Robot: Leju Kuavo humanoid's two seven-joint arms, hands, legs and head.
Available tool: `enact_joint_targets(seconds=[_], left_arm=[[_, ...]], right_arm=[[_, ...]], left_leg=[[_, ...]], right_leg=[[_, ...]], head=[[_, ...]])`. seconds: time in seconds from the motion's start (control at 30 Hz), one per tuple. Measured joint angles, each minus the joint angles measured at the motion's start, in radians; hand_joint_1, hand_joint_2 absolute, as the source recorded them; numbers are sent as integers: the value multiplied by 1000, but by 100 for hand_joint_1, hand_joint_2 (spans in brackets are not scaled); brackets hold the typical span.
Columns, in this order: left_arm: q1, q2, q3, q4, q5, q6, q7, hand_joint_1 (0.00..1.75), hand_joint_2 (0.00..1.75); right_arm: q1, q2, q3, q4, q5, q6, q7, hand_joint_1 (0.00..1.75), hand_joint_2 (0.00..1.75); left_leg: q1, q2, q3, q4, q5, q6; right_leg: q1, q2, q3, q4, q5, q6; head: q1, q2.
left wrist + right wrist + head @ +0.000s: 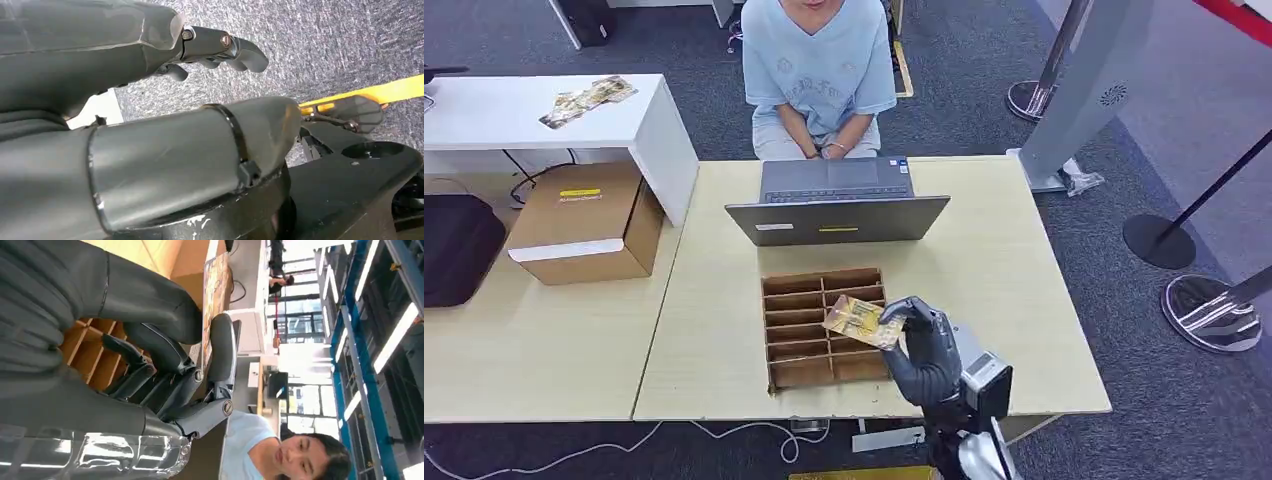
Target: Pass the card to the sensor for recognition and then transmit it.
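— What's the setting?
— A grey-carpeted office floor [984, 110] with a pale wooden table [1004, 280] in the middle. A compartmented wooden tray [799, 345] lies on that table, near its front edge, and I'll place everything from the tray.

— What sits beyond the tray?
— An open grey laptop [836, 205], just behind it, its lid turned toward the robot. A person in a light blue shirt [819, 70] sits behind the laptop at the table's far edge, hands together.

— And the card?
— The card [860, 321] is off the table, held over the tray's right-hand compartments, tilted. The right hand [921, 345] pinches it: in the right wrist view the thumb lies on one face and a dark finger [222, 352] on the other, with the card [214, 300] seen nearly edge-on between them.

— The left hand?
— In the left wrist view the left hand [165, 120] hangs over grey carpet with nothing in it. Its fingers [220, 47] are bent but stand apart from the thumb, so it is unclenched.

— Anything left of the tray?
— A cardboard box [584, 235] on a neighbouring table, well apart from the tray, and behind it a white desk [544, 115] with more printed cards [587, 100] lying on it.

— And right of it?
— Stanchion bases [1159, 240] on the carpet, well off the table
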Motion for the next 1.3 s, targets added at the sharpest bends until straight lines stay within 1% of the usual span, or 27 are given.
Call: enact_joint_targets(seconds=[0.4,0.67,0.97,1.2,1.3], left_arm=[[0,0,3,0,-6,3,0,0,0],[-1,0,3,0,-8,6,0,0,0],[-3,0,3,0,-16,9,-18,0,0],[-7,-1,3,0,-27,8,-18,0,0],[-9,-1,3,0,-33,3,-18,0,0]], right_arm=[[-46,0,0,13,17,-13,8,175,175],[-156,0,13,71,5,3,22,175,175],[-303,0,19,160,-17,20,42,175,175],[-393,8,27,222,52,-56,65,175,175],[-422,15,27,245,45,-50,81,175,175]], left_leg=[[0,0,0,0,0,0],[0,0,0,0,1,0],[0,0,0,0,1,0],[0,0,0,0,1,0],[0,0,0,0,1,0]], right_leg=[[0,0,0,0,0,0],[0,0,0,0,0,0],[0,0,0,1,1,-1],[0,0,0,1,1,-1],[0,0,0,1,1,-1]], head=[[0,0],[0,0],[0,0],[0,0],[0,0]])
